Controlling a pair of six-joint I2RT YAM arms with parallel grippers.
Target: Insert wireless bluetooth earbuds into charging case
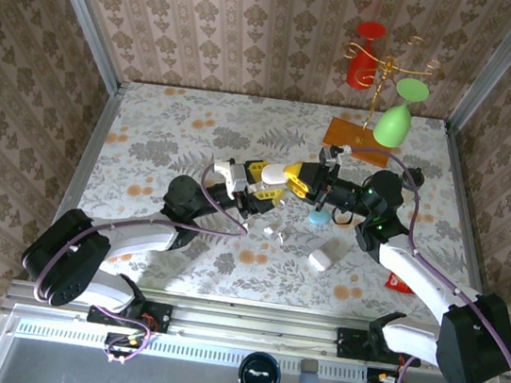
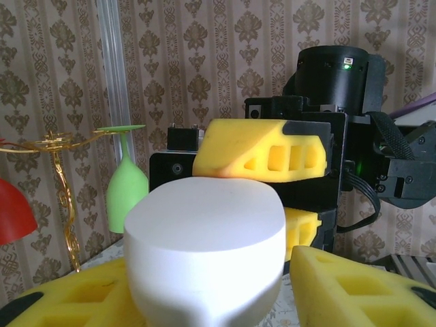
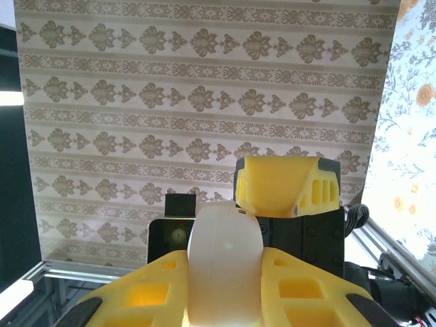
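Charging case (image 2: 204,252) held mid-air — left claw (image 2: 211,303) part open around it and right claw (image 3: 225,289) clenched on it, arms meeting head-on.

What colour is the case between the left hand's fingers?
Plain white. The case shows best in the left wrist view.

1. Overhead view: bright, even light from above, with soft shadows pooling mid-bench (image 1: 167,141).
2. The corner posts (image 1: 80,14) lean outward at the picture's edges, and that's lens distortion.
3. Left wrist: the white case (image 2: 204,252) looms close and slightly soft, its top glowing, while the wallpaper (image 2: 204,61) stays crisp.
4. Right wrist: washed-out brightness on the right, a dark band on the left.
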